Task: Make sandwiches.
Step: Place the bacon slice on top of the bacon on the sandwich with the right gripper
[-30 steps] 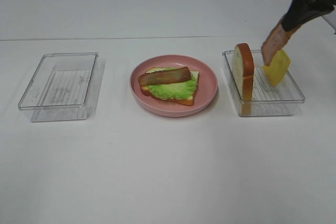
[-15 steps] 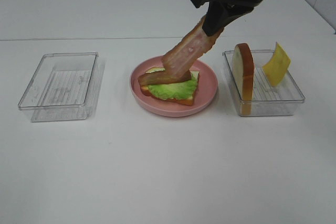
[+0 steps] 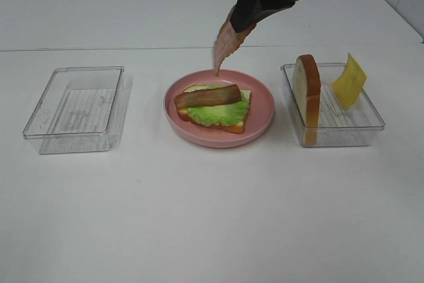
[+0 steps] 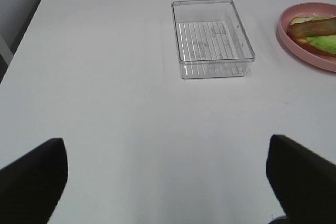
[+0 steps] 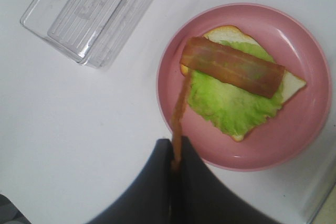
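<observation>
Over white table [image 3: 199,217], holds second bacon strip [image 3: 226,44] pinched in right gripper [image 5: 176,156] above far rim of pink plate [image 3: 263,107] with half-built sandwich [image 3: 228,118]; next calls for lowering it beside lying strip [image 3: 207,96] and letting go.

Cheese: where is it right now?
In the high view, the cheese leans on edge in the right-hand tray, apart from the bread slice standing at the tray's left end, right of the pink plate.
</observation>
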